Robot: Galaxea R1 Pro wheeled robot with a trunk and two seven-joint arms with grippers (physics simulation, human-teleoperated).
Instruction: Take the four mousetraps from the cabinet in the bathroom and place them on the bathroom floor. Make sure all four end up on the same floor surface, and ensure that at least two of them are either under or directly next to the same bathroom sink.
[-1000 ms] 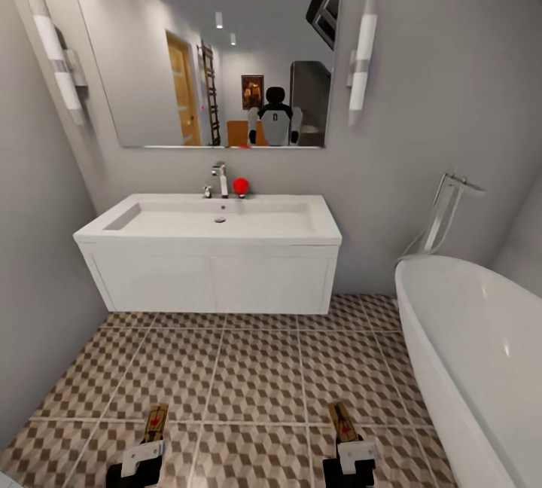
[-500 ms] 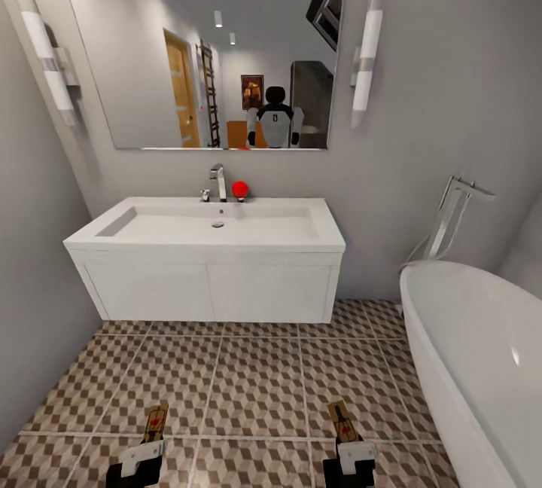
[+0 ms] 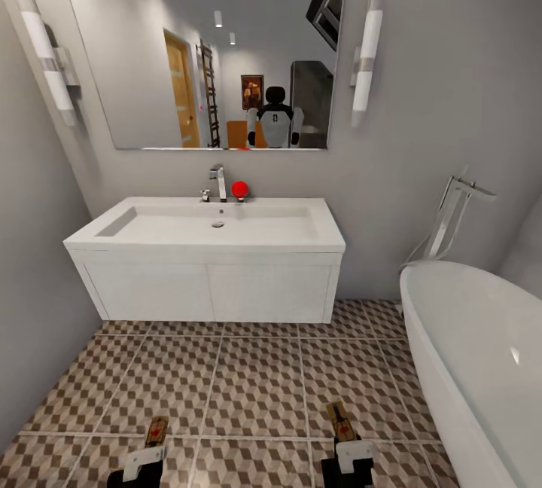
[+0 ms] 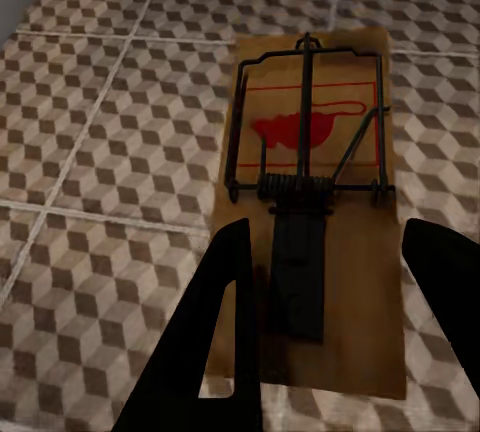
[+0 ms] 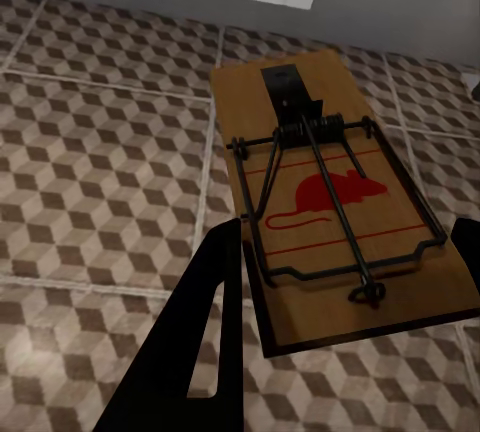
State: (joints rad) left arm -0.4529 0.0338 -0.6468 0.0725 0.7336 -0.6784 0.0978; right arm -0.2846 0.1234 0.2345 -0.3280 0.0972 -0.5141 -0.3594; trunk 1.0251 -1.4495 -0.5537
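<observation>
Two mousetraps are in my grippers, held over the cube-patterned bathroom floor [image 3: 256, 382]. My left gripper [image 3: 143, 464] is shut on one mousetrap [image 3: 156, 431], a tan board with dark wire and a red mouse print [image 4: 310, 182], between its fingers [image 4: 232, 282]. My right gripper [image 3: 350, 456] is shut on the other mousetrap [image 3: 341, 422], which also fills the space between the dark fingers [image 5: 215, 332] in the right wrist view [image 5: 340, 202]. The white sink [image 3: 256, 224] with its chrome tap [image 3: 219, 181] is straight ahead on the white vanity [image 3: 211, 292]. The other mousetraps are out of view.
A white oval bathtub [image 3: 482, 352] with a chrome filler [image 3: 452, 213] takes up the right side. Grey walls close in at the left and behind the vanity. A mirror [image 3: 211, 66] hangs over the sink, and a small red ball [image 3: 239, 188] sits by the tap.
The camera moved closer to the sink between the two earlier frames, then stopped. My left gripper and its mousetrap have dropped slightly. The right one has held still.
</observation>
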